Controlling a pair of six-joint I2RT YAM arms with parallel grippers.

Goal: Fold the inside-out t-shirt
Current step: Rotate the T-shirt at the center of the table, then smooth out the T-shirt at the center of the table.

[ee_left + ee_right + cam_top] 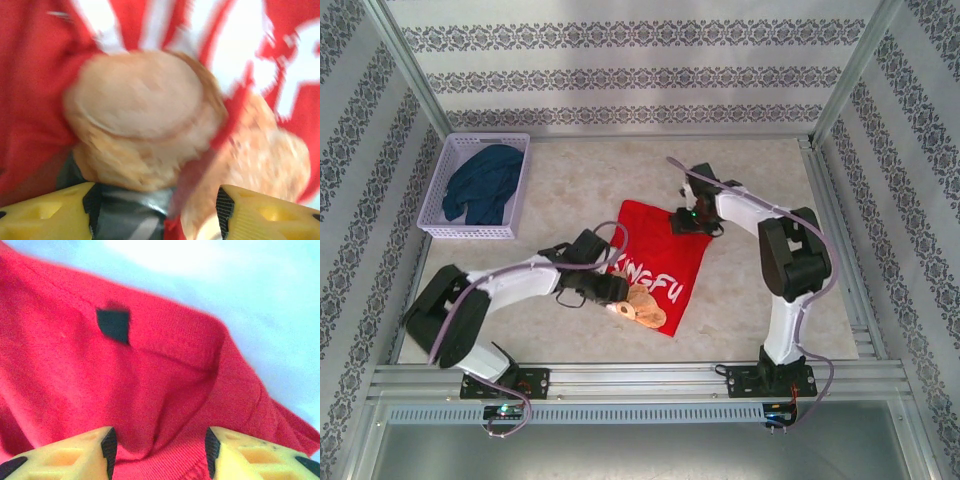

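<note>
Lying flat, one red t-shirt, left gripper and right gripper both spread open, one basket.

The top external camera is fixed above and behind both arm bases, facing down and forward, far enough off to take in the whole table. The left wrist camera sits behind the left gripper and looks out past its yellow fingers, which cross the lower edge of the frame. It is very close to the printed face of the t-shirt, and the picture is blurred. The right wrist camera looks past the right gripper in the same way, close over plain red fabric with a dark tag ahead of the fingertips and pale table beyond. All three views share the t-shirt.
</note>
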